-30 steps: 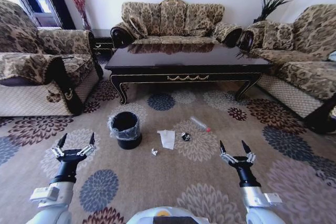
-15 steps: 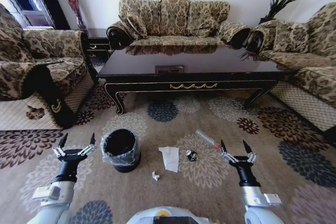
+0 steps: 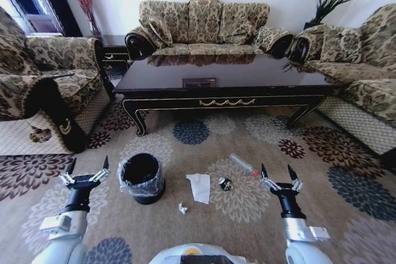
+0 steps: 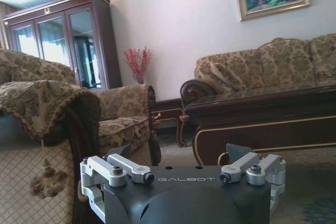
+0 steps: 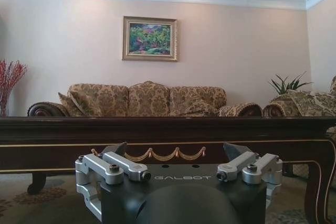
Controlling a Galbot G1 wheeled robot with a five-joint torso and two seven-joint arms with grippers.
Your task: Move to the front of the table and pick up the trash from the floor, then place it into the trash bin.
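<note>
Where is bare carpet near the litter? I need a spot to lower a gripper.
Bare carpet lies between the bin and the left gripper, and between the bottle and the table. It is crowded from the napkin past the dark wrapper to the right gripper.

- Table (image 3: 223,81) ahead, sofa (image 3: 204,23) behind it.
- Trash bin (image 3: 142,178) on carpet (image 3: 346,214) before table, left of napkin (image 3: 200,187).
- Wrapper (image 3: 225,183) right of napkin; bottle (image 3: 243,164) beyond wrapper.
- Small scrap (image 3: 182,208) nearest robot.
</note>
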